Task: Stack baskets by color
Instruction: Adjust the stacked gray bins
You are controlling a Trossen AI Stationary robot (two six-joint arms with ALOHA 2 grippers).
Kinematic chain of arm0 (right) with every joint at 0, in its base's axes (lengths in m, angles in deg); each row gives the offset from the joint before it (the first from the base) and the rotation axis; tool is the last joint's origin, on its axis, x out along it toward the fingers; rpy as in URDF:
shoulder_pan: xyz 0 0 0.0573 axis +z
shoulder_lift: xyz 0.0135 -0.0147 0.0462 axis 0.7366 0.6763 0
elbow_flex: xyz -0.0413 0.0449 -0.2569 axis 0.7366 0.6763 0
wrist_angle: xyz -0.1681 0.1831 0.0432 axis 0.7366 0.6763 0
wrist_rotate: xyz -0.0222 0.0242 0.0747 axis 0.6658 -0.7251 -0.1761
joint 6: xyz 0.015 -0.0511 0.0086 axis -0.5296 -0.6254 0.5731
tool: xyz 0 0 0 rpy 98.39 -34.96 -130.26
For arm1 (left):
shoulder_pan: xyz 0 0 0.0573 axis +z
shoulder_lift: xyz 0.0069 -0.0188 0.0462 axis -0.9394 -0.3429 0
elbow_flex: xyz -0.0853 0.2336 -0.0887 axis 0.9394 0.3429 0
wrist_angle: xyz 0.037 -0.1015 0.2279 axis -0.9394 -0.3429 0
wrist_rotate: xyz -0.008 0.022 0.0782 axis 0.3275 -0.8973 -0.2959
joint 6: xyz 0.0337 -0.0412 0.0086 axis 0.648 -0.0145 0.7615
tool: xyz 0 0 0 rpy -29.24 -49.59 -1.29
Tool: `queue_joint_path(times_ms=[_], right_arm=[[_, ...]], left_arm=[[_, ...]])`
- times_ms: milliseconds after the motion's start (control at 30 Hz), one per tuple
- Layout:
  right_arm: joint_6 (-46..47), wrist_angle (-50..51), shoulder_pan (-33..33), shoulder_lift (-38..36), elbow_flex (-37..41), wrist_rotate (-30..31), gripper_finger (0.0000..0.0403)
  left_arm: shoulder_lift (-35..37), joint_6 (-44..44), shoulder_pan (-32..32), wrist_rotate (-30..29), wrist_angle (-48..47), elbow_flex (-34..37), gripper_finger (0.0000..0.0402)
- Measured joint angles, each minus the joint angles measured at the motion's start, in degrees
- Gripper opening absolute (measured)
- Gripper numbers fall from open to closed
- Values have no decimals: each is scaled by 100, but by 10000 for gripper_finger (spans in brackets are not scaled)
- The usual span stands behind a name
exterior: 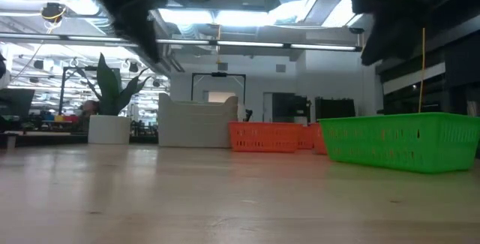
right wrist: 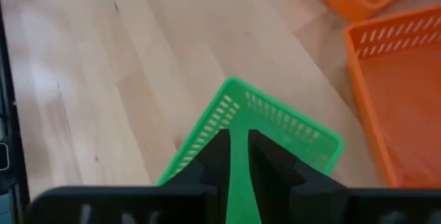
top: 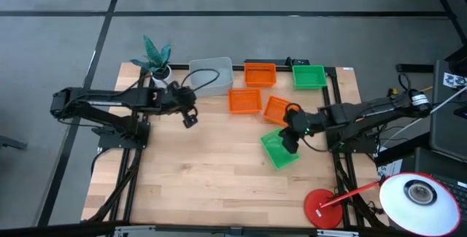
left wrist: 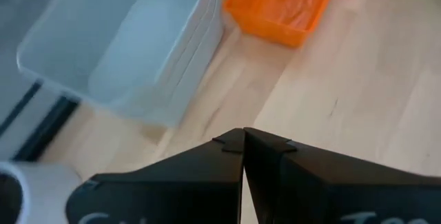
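It looks like a robotics lab set in an open-plan office: a wooden worktable (top: 211, 171) on a dark metal frame stands on grey carpet tiles, cables trail at the edges, a red desk lamp (top: 408, 193) leans in, and beyond lie ceiling light strips (exterior: 225, 19), exposed ducts and distant desks.

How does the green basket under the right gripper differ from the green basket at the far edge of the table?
The near green basket sits turned at an angle to the table edges; the far green basket sits square to them. The right gripper hovers above the near basket, while the far basket is touched by nothing. The near one lies beside an orange basket; the far one is beside another. Both are green, rectangular and slotted.
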State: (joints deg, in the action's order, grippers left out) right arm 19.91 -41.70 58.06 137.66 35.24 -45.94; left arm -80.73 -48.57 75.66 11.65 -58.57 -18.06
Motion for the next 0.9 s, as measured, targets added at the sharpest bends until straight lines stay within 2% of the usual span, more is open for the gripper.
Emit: queue_joint_path(times_ms=[133, 400, 500, 567, 667, 800, 900], right_arm=[[233, 204, 519, -66, 0, 528, 53], [277, 347, 863, -79, 7, 885, 53], [253, 330, 867, -79, 7, 918, 53], [168, 328, 856, -79, 7, 963, 53], [2, 279, 763, -79, 7, 1098, 53], [-19, 175, 621, -79, 7, 1118, 53], [-17, 88, 553, -79, 7, 1118, 53]], left_arm=[[809, -602, -131, -68, 588, 906, 0], [2356, -661, -570, 127, 3529, 3039, 0], [2511, -988, -500, -25, 4031, 3439, 0], [2363, -1322, -288, 37, 3991, 3515, 0], [1744, -1361, 155, 469, 4247, 3473, 0], [806, -888, 882, 1089, 4668, 3105, 0], [-40, -572, 1433, 1425, 4630, 2695, 0]])
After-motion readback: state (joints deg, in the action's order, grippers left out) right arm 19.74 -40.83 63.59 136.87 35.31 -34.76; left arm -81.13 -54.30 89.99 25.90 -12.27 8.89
